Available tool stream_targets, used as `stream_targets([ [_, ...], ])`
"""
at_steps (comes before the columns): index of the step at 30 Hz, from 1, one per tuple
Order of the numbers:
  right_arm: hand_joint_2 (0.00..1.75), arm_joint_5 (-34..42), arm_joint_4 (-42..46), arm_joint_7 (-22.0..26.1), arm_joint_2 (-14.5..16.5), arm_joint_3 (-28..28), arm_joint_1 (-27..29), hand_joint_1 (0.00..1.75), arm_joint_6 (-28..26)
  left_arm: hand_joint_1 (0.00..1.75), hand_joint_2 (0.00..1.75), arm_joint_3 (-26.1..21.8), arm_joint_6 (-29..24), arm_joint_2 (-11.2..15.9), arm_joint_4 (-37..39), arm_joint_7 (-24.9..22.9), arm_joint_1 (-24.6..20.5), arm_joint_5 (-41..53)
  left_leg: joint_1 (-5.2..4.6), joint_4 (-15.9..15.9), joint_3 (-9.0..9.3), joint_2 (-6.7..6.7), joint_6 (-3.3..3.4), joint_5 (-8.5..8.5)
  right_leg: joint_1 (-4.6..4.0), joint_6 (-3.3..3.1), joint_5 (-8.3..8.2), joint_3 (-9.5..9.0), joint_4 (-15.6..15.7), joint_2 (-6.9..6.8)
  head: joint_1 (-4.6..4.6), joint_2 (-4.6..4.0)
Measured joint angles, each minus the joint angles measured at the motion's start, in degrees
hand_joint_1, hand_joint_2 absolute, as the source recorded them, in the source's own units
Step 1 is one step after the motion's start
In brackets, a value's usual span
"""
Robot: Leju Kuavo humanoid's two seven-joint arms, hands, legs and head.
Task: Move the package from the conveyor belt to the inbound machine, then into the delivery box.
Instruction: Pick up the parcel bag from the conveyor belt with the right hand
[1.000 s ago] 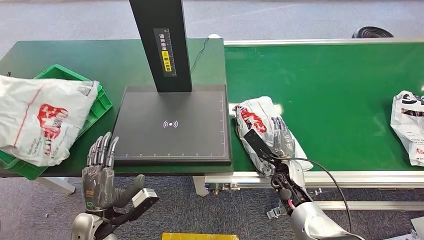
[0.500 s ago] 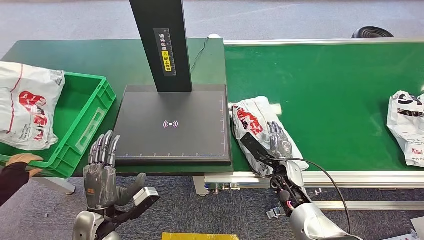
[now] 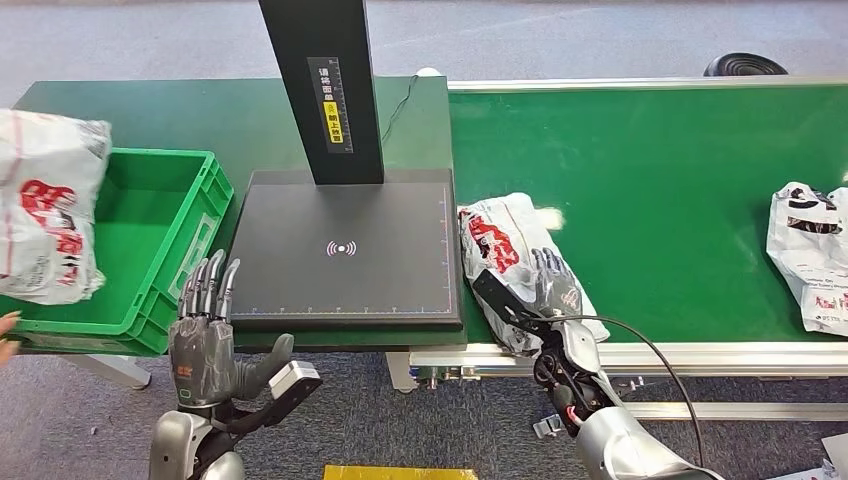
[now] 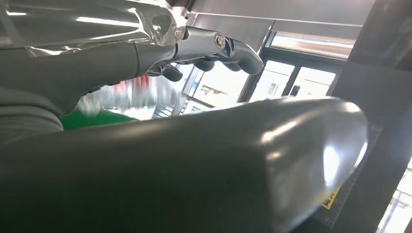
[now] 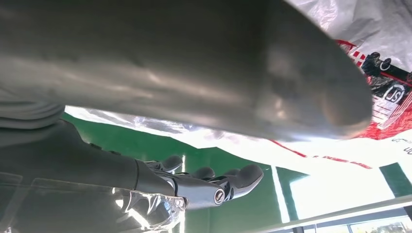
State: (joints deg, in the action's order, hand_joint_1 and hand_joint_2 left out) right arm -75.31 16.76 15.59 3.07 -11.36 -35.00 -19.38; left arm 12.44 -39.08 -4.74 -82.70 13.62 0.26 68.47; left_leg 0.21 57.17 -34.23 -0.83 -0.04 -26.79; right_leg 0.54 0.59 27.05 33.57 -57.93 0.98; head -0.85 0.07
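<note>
The right robot hand [image 3: 553, 283] rests on the white package [image 3: 515, 262] lying on the green conveyor belt [image 3: 660, 180], right of the black scanner [image 3: 345, 250]; whether its fingers have closed is unclear. A firm pinch should precede lifting. The left robot hand [image 3: 207, 335] hangs open-fingered, holding nothing.

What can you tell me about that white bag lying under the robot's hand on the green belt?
The package is a soft, crinkled white plastic mailer with red and black print and a dark label patch. It lies flat and slightly askew on the conveyor belt, at the end next to the black inbound machine. The right hand rests on its near part, fingers spread over the plastic; the right wrist view shows the bag between thumb and fingers. It has not been lifted.
</note>
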Motion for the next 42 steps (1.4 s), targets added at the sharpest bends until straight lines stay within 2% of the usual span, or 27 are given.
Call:
stream_targets([
  [5, 0.0, -1.3, 0.0, -1.5, -0.3, -0.6, 0.1, 0.0, -1.5, 0.0, 0.0, 0.0, 0.2, 0.0, 0.4, 0.0, -0.3, 0.0, 0.0, 0.0, 0.0, 0.0, 0.0, 0.0, 0.0, 0.0, 0.0, 0.0, 0.0, 0.0, 0.0, 0.0],
  [11, 0.0, -7.3, 0.0, -10.2, -0.8, -4.3, 0.4, 0.0, -1.5, 0.0, 0.0, 0.0, 0.9, -0.3, 0.8, 0.0, -0.5, 0.0, 0.0, 0.0, 0.01, 0.04, 0.0, 0.0, 0.0, 0.0, 0.0, 0.0, 0.0, 0.0, 0.0, 0.0],
  [14, 0.0, -8.1, 0.0, -11.9, -1.0, -5.3, 0.4, 0.0, -0.7, 0.0, 0.0, 0.1, 1.0, -0.4, 0.8, 0.0, -0.6, 0.0, 0.0, 0.0, 0.01, 0.06, 0.0, 0.0, 0.0, 0.0, 0.0, 0.0, 0.0, 0.01, 0.0, 0.0],
  [30, 0.0, -9.6, 0.0, -12.7, -2.4, -7.8, 2.2, 0.0, 2.1, 0.0, 0.0, 0.1, 0.8, -0.3, 0.0, 0.0, 2.3, 0.0, 0.0, 0.0, 0.0, 0.07, 0.0, 0.0, 0.0, 0.0, 0.0, 0.0, 0.0, 0.01, 0.0, 0.0],
  [37, 0.0, -9.1, -0.2, -11.2, -2.8, -7.9, 2.2, 0.0, 7.5, 0.0, 0.0, 0.2, 0.5, -0.1, 0.0, 0.4, 2.8, -0.5, 0.0, 0.0, 0.0, 0.06, 0.0, 0.0, 0.0, 0.0, 0.0, -0.01, 0.0, 0.01, 0.0, 0.0],
  [42, 0.0, -9.0, -0.2, -10.9, -3.4, -7.9, 2.2, 0.0, 9.2, 0.0, 0.0, 1.0, 0.3, -0.1, 0.0, 0.7, 3.3, -1.4, 0.0, 0.0, 0.0, 0.05, 0.0, 0.0, 0.0, 0.0, 0.0, -0.01, 0.0, 0.0, 0.0, 0.0],
])
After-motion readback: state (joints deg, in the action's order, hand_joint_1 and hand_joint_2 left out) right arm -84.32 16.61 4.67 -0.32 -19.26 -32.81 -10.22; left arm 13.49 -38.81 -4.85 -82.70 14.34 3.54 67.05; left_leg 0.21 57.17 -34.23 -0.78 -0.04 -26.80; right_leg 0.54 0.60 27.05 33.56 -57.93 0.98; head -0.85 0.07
